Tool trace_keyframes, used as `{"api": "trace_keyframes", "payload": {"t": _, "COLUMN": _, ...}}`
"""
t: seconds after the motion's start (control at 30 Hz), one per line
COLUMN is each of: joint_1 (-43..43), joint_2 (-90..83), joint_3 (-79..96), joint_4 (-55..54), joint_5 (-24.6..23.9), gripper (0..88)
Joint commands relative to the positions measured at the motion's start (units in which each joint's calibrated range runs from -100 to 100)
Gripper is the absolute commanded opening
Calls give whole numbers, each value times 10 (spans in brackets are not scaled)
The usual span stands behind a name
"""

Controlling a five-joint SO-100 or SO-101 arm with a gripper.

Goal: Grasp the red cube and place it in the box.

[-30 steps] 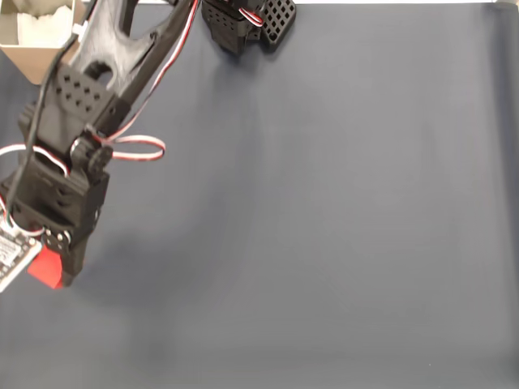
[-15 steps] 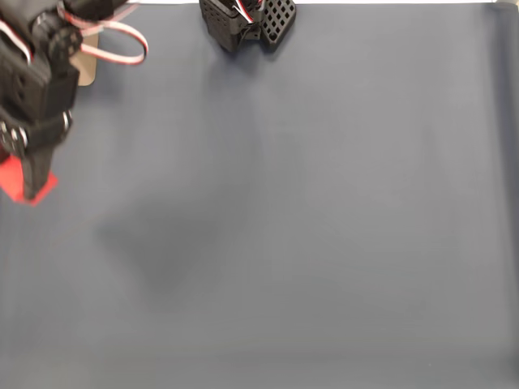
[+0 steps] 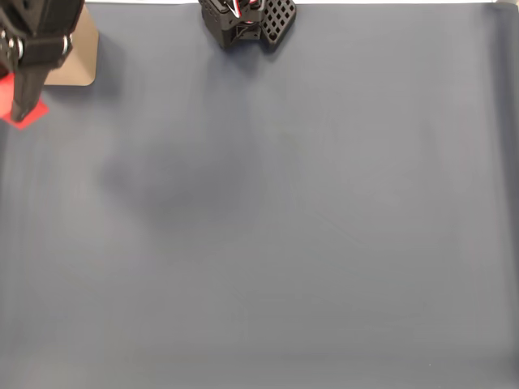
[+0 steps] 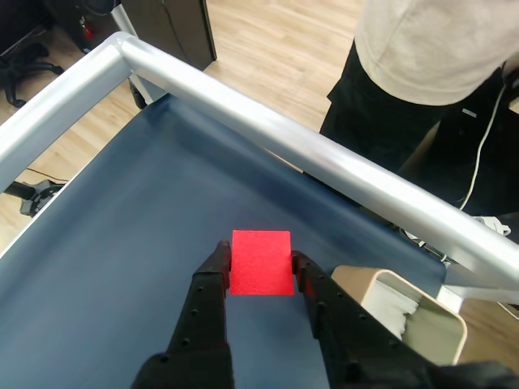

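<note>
My gripper [image 4: 259, 263] is shut on the red cube [image 4: 260, 261], which sits squarely between the two black fingers in the wrist view, held up above the dark blue mat. In the fixed view the gripper [image 3: 20, 109] is at the top left edge, and a corner of the red cube [image 3: 32, 115] sticks out beside the black finger. The beige box [image 4: 409, 314] with white lining stands to the lower right of the cube in the wrist view. A part of the box [image 3: 77, 57] shows just right of the arm in the fixed view.
A silver metal rail [image 4: 324, 158] borders the table beyond the cube. A person in dark trousers [image 4: 389, 113] stands behind the rail. The arm's black base [image 3: 247, 20] sits at the top middle of the dark blue mat [image 3: 308, 227].
The gripper has lifted the red cube and carried it up the fixed view from the lower left to the top left, toward the box.
</note>
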Motion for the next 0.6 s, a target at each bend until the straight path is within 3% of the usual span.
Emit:
{"api": "trace_keyframes", "payload": {"t": 0.0, "joint_1": 24, "joint_2": -54, "joint_3": 18, "joint_4": -22, "joint_5": 6, "gripper": 0}}
{"api": "trace_keyframes", "payload": {"t": 0.57, "joint_1": 112, "joint_2": -95, "joint_3": 112, "joint_4": -89, "joint_5": 3, "gripper": 0}}
